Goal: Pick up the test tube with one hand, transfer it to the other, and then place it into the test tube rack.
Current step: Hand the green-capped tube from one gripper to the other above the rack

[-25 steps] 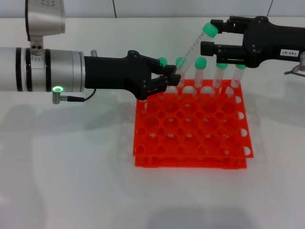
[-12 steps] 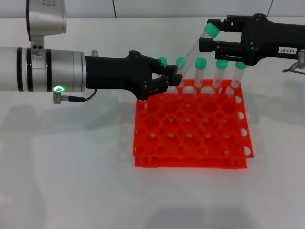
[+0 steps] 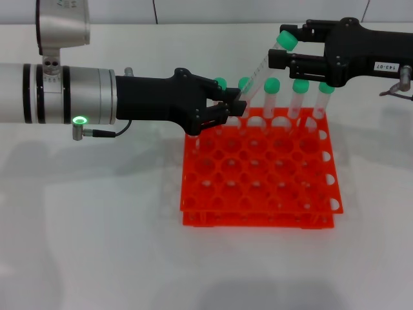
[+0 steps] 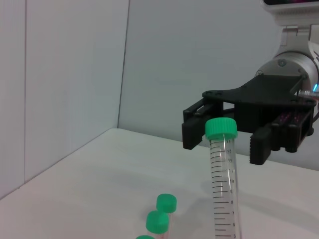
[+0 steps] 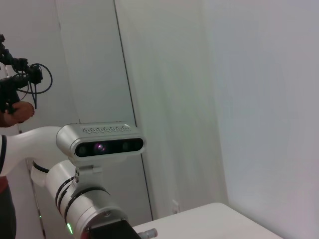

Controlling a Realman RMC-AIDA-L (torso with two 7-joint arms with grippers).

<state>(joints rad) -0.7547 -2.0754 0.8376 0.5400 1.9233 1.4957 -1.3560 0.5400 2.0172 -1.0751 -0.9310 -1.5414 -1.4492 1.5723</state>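
white table [image 3: 97, 226] | left gripper [image 3: 233, 107] clamps test tube [image 3: 258, 68] | right gripper [image 3: 284, 51] spread

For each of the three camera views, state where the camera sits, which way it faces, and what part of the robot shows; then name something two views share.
Head view: above, facing down at the test tube rack; left gripper and right gripper show.
Left wrist view: on the left arm, facing along the test tube toward the open right gripper.
Right wrist view: on the right arm, facing the left arm.
Shared: head and left wrist views show the tube.
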